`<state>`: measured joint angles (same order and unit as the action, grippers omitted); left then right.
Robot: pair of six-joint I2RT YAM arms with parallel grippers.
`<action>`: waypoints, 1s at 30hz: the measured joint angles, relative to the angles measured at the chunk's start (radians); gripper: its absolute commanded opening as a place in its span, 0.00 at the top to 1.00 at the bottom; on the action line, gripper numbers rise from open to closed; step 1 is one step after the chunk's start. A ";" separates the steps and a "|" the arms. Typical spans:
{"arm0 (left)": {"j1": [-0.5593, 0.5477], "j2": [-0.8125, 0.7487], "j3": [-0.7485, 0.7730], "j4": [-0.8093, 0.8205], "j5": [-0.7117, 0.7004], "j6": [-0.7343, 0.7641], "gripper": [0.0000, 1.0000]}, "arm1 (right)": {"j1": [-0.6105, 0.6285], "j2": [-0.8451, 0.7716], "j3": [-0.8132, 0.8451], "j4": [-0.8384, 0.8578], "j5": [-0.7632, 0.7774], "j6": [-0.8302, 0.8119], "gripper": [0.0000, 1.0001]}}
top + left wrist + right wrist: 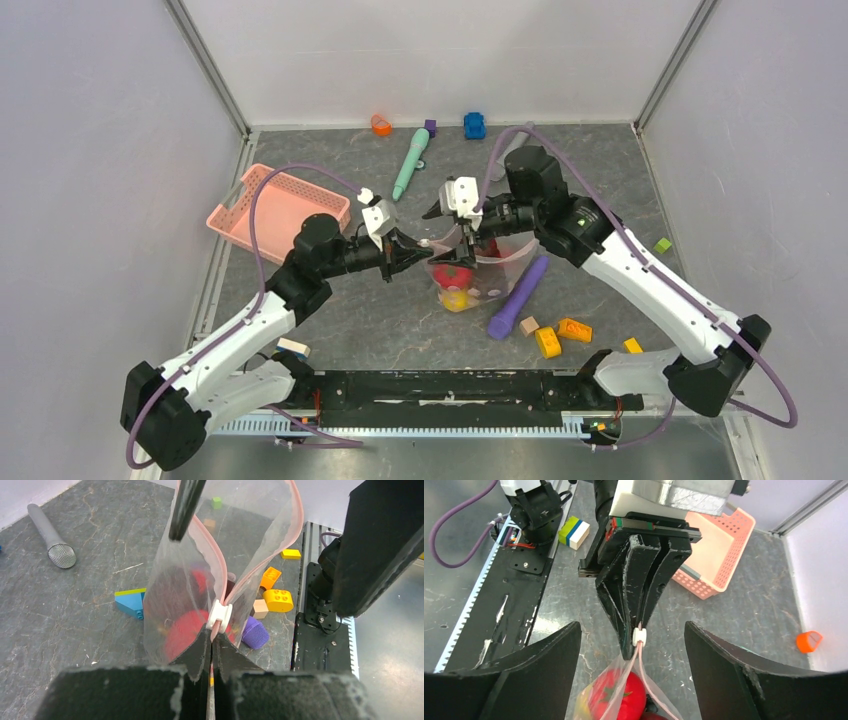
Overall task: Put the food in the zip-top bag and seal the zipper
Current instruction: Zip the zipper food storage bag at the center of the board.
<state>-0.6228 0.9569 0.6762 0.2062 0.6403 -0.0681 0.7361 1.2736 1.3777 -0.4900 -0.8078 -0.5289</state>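
Top external view: the zip-top bag (500,262) hung mouth-up between the two grippers, to the right of the pink basket (262,205) and well apart from it. Its long top edge ran across the table, with one end pointing back toward the basket. The left gripper (412,248) was clamped on that end. The right gripper (452,228) stood over the mouth, and its spread was hard to judge from above. Red and yellow food (455,285) showed through the plastic, low in the bag.

Left wrist view: the arm's own fingers were pressed together on the bag's corner, just under the pale slider tab (220,616). From the tab the two pink strips of the zipper (209,550) ran up and away, parted, so the mouth gaped. One dark finger (184,505) of the right gripper crossed a strip near its far end; contact could not be told. The food was a red blur behind the film, and the frame cut off the top of the mouth.

Right wrist view: this arm's fingers (544,675) stood wide apart on either side of the bag, holding nothing. The left gripper pinched the slider end, with the basket behind it. A red toy tomato (621,695) lay inside the bag, and the frame cut off the bag's bottom.
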 measured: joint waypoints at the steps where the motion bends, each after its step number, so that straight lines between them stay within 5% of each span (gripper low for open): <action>1: 0.000 -0.001 0.000 -0.003 0.001 0.002 0.98 | 0.007 0.006 0.001 -0.005 0.001 -0.002 0.26; 15: 0.000 -0.002 0.006 -0.019 0.028 0.010 0.98 | 0.035 0.079 0.016 -0.069 0.076 -0.010 0.57; 19: 0.000 -0.002 0.008 -0.020 0.039 0.010 0.98 | 0.040 0.093 0.024 -0.072 0.085 -0.009 0.75; 21: 0.000 -0.002 0.008 -0.023 0.042 0.010 0.98 | 0.042 0.096 0.027 -0.075 0.086 -0.007 1.00; 30: 0.003 -0.003 0.010 -0.033 0.019 0.010 0.98 | 0.051 0.094 0.029 -0.080 0.148 -0.005 1.00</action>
<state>-0.6193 0.9543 0.6857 0.1734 0.6594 -0.0578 0.7876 1.3674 1.4063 -0.5697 -0.6594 -0.5335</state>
